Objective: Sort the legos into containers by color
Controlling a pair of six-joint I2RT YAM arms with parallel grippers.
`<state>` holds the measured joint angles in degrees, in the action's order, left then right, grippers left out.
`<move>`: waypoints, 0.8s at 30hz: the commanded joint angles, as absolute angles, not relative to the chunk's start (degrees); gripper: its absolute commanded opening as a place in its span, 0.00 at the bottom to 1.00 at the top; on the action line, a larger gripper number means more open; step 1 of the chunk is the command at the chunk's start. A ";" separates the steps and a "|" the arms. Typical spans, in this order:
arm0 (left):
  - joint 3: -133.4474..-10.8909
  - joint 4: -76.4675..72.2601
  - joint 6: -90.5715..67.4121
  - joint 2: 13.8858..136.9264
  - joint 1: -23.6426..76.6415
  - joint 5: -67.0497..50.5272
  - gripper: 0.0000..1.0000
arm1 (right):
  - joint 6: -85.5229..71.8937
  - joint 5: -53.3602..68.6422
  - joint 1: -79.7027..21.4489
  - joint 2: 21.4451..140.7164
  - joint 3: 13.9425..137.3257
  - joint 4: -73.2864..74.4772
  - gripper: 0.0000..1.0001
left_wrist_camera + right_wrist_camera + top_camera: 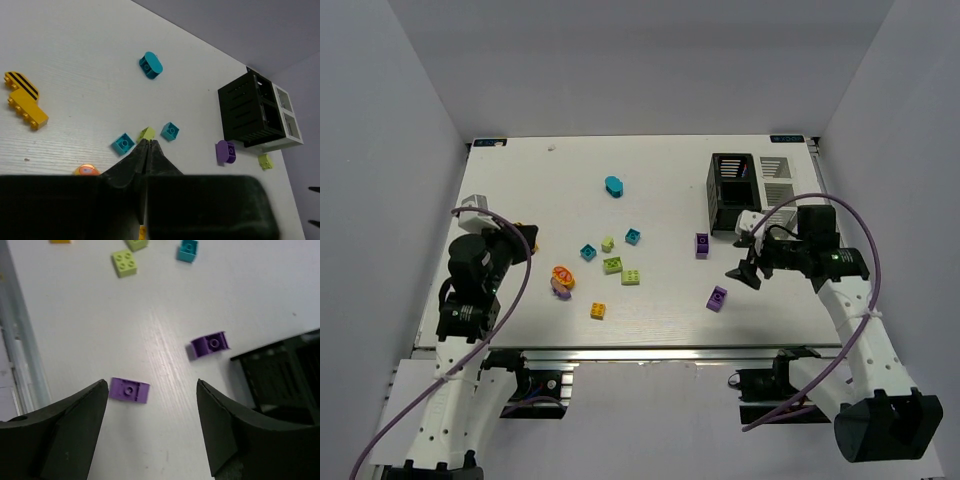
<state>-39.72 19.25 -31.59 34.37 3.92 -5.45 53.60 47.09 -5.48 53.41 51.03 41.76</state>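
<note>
My right gripper is open and empty, hovering above a purple lego that shows between its fingertips in the right wrist view. It is the near purple one. A second purple lego lies closer to the black bin, which is joined to the white tray. Teal, lime, orange and yellow legos lie scattered mid-table. My left gripper is shut and empty at the left; its tips point toward a small lime lego.
A long yellow brick and a yellow-black striped one lie at the left. Another lime lego sits near the bin's front corner. The table's near edge rail runs close to my right gripper.
</note>
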 commanded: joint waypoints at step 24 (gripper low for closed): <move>-43.51 21.97 -35.33 48.08 3.87 -13.53 0.86 | 17.23 12.48 -21.44 77.87 59.77 32.15 0.89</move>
<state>-41.23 20.38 -37.23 49.30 3.92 -10.98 23.55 17.56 -20.29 80.77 59.33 29.47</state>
